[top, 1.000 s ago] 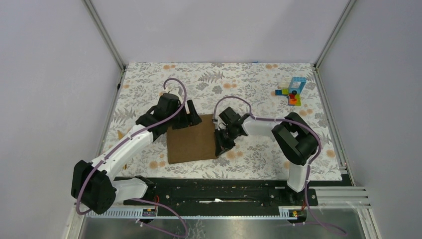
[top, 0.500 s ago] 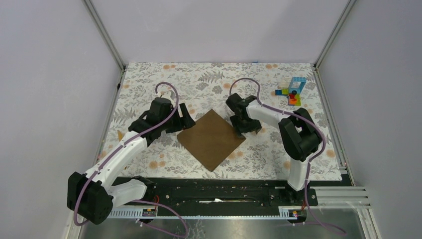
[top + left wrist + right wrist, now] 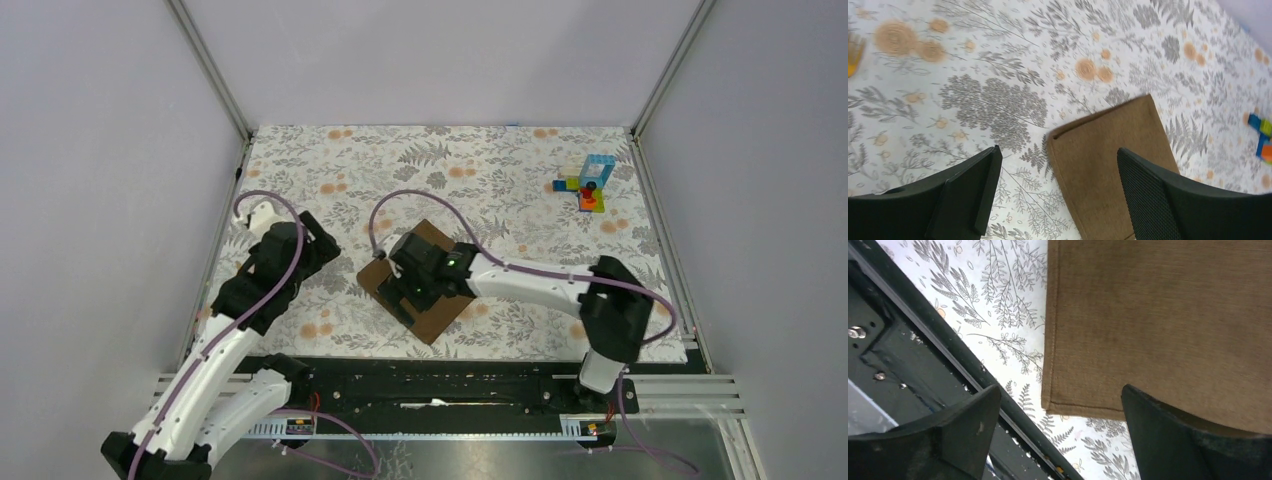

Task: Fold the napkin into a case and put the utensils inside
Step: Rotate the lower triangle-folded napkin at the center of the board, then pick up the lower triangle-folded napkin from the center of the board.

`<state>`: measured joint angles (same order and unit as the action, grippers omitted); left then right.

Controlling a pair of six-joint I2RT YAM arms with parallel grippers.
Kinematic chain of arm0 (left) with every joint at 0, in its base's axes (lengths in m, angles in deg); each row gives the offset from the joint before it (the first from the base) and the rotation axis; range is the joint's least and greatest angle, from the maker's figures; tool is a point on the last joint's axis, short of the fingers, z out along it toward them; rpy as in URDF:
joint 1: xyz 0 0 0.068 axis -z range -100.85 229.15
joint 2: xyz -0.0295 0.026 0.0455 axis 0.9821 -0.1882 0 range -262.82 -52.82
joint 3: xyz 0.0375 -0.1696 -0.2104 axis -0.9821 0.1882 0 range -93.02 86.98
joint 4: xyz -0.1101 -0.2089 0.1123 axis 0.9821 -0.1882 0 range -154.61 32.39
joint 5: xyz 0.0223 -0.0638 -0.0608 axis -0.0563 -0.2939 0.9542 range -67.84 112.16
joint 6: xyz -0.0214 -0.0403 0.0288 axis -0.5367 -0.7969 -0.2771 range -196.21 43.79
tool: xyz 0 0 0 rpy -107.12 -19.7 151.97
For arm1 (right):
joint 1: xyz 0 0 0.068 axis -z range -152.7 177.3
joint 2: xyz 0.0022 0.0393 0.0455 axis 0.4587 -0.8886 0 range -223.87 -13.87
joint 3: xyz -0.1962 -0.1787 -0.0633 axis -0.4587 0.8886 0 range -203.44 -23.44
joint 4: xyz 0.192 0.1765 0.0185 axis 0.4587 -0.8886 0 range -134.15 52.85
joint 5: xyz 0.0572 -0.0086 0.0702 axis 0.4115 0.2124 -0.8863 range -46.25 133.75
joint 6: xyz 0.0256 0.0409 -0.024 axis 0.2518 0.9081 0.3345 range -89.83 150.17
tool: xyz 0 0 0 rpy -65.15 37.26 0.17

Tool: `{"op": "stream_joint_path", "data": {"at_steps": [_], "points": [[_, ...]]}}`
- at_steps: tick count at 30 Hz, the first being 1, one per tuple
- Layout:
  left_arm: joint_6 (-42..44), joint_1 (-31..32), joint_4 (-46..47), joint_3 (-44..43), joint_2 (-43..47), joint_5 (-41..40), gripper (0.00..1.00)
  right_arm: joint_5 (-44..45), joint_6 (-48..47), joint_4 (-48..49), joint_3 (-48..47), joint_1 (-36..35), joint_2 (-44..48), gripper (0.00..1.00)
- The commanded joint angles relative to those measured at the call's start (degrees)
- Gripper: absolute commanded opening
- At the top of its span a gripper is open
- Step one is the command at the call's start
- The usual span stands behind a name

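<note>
Napkin (image 3: 433, 238): brown, lies flat mid-table on floral cloth (image 3: 520, 170), set diamond-wise. Right gripper (image 3: 1060, 390): open, empty, hovers directly over napkin's near corner; nearer arm. Left gripper (image 3: 1056, 155): open, empty, apart, left of napkin.

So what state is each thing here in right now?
Plain brown fabric napkin: lying flat, not gripped.
Left two-finger gripper: open, empty.
Right two-finger gripper: open, empty, over the napkin.
Colourful toy-block stack: stacked, far from both arms.
Yellow utensil: lying down, mostly cut off.
</note>
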<state>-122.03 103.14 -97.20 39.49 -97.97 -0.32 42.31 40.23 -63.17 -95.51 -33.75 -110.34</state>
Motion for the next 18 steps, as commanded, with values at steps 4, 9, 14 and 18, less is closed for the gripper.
{"op": "stream_joint_path", "data": {"at_steps": [4,9,14,18], "points": [[-5.5,-0.2,-4.0,-0.5,7.7,-10.6,0.91,1.1,3.2,-10.8,-10.6,-3.1,-14.2,0.74],[-6.1,-0.2,-4.0,0.0,8.3,-10.7,0.91,2.5,3.9,-12.5,-10.8,-4.3,-16.0,0.56],[-5.9,-0.2,-4.0,-0.2,6.3,-9.5,0.91,5.1,3.5,-14.0,-11.1,-5.7,-17.7,0.53],[-5.9,-0.2,-3.4,0.2,5.8,-9.0,0.91,6.9,4.4,-15.8,-12.0,-7.1,-17.7,0.56]]}}
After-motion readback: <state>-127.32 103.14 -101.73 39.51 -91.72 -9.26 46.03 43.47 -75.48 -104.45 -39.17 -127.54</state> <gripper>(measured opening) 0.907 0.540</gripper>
